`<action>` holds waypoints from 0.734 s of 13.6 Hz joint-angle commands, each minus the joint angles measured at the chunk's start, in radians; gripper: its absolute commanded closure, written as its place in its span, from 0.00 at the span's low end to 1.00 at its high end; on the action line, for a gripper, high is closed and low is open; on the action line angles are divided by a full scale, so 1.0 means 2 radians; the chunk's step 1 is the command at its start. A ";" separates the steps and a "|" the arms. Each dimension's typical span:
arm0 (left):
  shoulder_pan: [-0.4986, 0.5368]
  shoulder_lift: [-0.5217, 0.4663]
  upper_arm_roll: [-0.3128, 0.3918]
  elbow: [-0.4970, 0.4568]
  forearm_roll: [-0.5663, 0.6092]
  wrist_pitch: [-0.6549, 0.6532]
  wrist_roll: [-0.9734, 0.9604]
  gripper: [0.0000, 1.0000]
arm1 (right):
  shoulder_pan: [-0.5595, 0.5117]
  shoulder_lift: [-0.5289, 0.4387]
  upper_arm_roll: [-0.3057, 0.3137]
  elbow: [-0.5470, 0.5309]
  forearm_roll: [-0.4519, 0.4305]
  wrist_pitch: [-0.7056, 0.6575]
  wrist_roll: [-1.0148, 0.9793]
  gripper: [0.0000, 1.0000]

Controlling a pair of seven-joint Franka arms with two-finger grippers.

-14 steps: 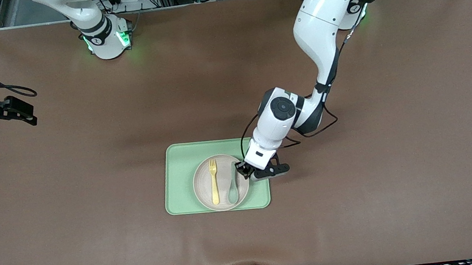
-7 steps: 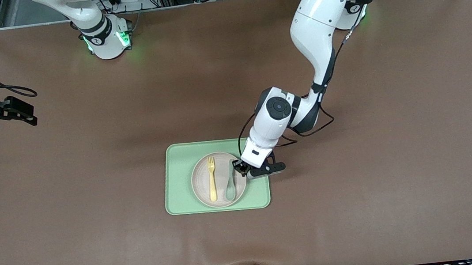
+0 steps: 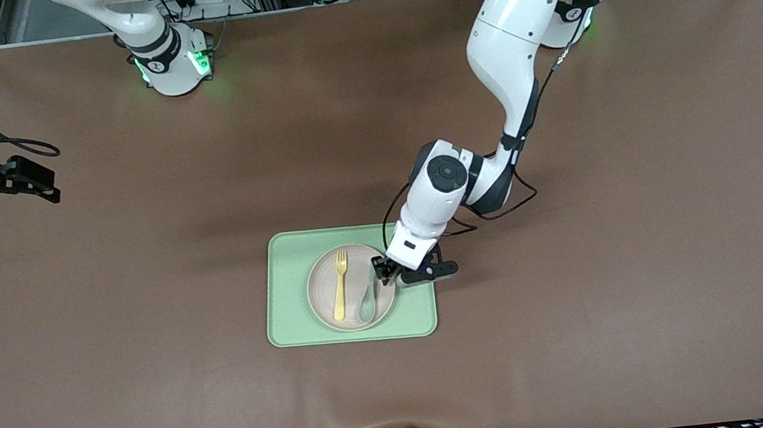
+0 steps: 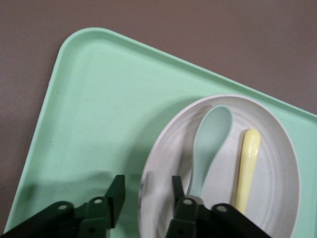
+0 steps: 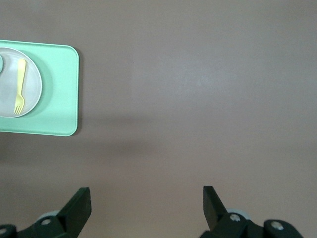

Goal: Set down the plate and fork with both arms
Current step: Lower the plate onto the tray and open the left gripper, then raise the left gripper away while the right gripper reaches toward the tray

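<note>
Now your left gripper (image 4: 143, 198) stands parted astride the plate (image 3: 351, 288) rim, apparently letting go; fork (image 3: 339, 286) inside; right gripper (image 5: 146, 208) waits spread wide.

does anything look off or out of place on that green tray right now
Nothing looks spilled or damaged. The round beige plate lies on the light-green rectangular tray, with the pale-yellow plastic fork and a teal spoon side by side on it. The one oddity: the left claw straddles the plate's rim, fingers apart. The right claw waits open over bare table.
</note>
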 commanded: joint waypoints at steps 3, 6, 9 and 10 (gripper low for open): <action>0.007 -0.040 0.012 -0.014 0.000 -0.006 -0.009 0.00 | -0.003 0.003 0.006 0.004 0.021 0.006 0.025 0.00; 0.015 -0.082 0.038 -0.028 0.005 -0.056 -0.004 0.00 | 0.011 0.039 0.009 0.035 0.026 0.005 0.029 0.00; 0.055 -0.129 0.046 -0.028 0.024 -0.145 0.022 0.00 | 0.045 0.078 0.009 0.051 0.040 0.015 0.080 0.00; 0.072 -0.144 0.046 -0.028 0.024 -0.174 0.040 0.00 | 0.060 0.096 0.008 0.068 0.041 0.032 0.085 0.00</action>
